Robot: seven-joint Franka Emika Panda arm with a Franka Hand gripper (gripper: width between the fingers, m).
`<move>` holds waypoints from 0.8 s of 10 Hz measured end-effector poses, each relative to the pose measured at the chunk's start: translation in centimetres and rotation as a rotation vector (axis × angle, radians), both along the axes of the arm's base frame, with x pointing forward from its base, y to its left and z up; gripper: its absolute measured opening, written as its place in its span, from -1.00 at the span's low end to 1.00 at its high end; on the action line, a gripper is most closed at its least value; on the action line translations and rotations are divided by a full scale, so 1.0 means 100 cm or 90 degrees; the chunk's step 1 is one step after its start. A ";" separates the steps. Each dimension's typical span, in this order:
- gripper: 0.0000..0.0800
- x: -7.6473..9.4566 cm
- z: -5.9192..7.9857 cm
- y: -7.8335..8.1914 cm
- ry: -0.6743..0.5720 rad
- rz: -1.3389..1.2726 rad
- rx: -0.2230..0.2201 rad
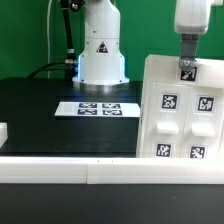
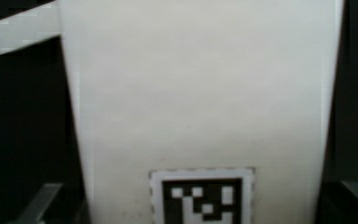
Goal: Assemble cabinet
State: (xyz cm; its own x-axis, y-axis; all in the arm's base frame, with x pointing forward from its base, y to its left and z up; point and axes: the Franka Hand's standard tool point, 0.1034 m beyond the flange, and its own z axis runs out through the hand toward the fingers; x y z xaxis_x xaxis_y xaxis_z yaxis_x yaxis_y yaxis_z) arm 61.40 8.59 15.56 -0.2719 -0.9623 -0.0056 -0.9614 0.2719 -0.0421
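Observation:
The cabinet (image 1: 178, 110), a large white body with several black-and-white tags on its face, stands upright at the exterior view's right, by the table's front edge. My gripper (image 1: 187, 62) comes down from above onto its top edge, beside a tag there. In the wrist view the cabinet's white panel (image 2: 194, 90) fills the space between my two fingers (image 2: 44, 203), and one tag sits low on it. The gripper (image 2: 194, 205) looks shut on the panel's two sides.
The marker board (image 1: 97, 108) lies flat on the black table in front of the robot's white base (image 1: 100, 50). A white rail (image 1: 60, 165) runs along the front edge. A small white piece (image 1: 3, 132) shows at the exterior view's left edge. Another white part (image 2: 19, 32) shows beyond the panel.

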 end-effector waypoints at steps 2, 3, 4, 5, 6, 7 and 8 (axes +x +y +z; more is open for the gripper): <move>0.81 -0.001 -0.002 0.001 0.001 0.003 0.001; 0.96 -0.001 -0.002 0.001 0.002 0.005 0.001; 0.96 -0.001 -0.002 0.001 0.002 0.007 0.001; 0.99 -0.001 -0.002 0.001 0.002 0.009 0.001; 0.99 -0.001 -0.002 0.002 0.002 0.010 0.001; 0.99 -0.001 -0.002 0.002 0.002 0.011 0.001; 0.99 -0.001 -0.002 0.002 0.002 0.011 0.001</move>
